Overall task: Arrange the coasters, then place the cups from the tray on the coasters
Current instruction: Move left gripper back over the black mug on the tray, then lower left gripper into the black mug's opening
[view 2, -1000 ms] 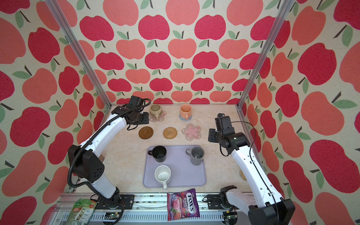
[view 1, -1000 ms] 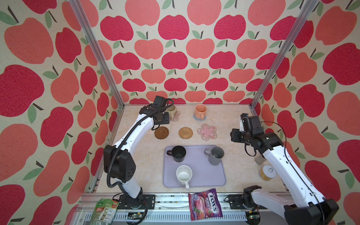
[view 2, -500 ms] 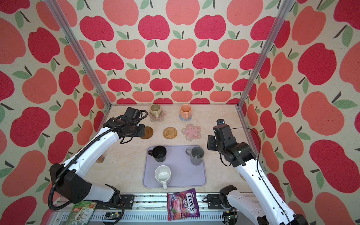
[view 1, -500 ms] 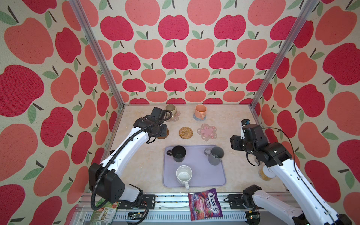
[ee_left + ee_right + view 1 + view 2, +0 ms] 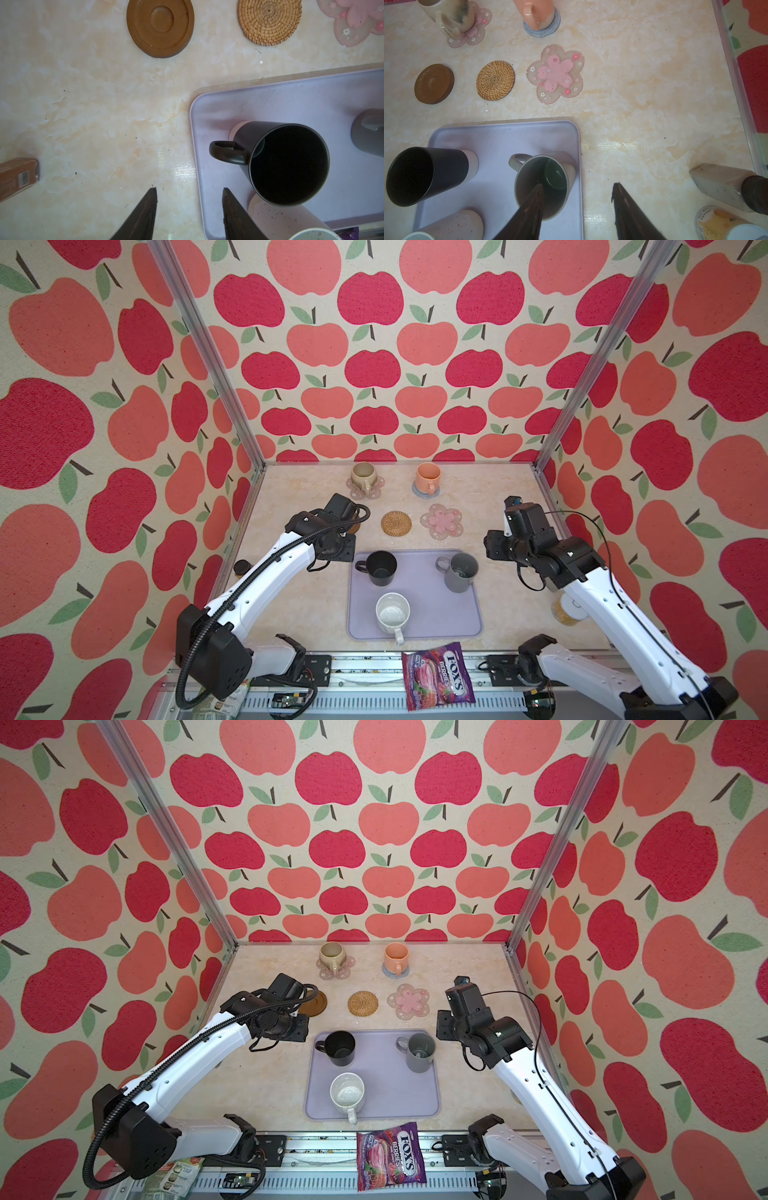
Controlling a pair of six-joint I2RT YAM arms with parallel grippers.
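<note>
Two of five mugs were done: at the upper middle of both top views the beige mug [image 5: 363,476] sat on a pink flower coaster [image 5: 376,492] and the orange mug [image 5: 428,477] on the grey-blue coaster [image 5: 417,491]. Below them, a row of three coasters lay bare: brown [image 5: 313,1003], rattan [image 5: 396,523] and a second pink flower [image 5: 441,521]. The tray [image 5: 444,614], lower middle, held the black mug [image 5: 381,568], grey mug [image 5: 460,572] and speckled white mug [image 5: 392,613], all upright. So the step in hand looked like reaching for the next mug. The left arm [image 5: 270,568] hung left of the tray beside the black mug, its jaws apart and empty; the right arm [image 5: 602,601] hung right of the tray near the grey mug, jaws likewise apart and empty. The next move probably called for coming down over a rim or handle, closing, then lifting clear of the tray's low edge toward a bare coaster. The tabletop [image 5: 316,605] was glossy cream marble-look, boxed in by apple-print walls and metal corner posts, with a sweets bag [image 5: 438,672] at the lower edge.
</note>
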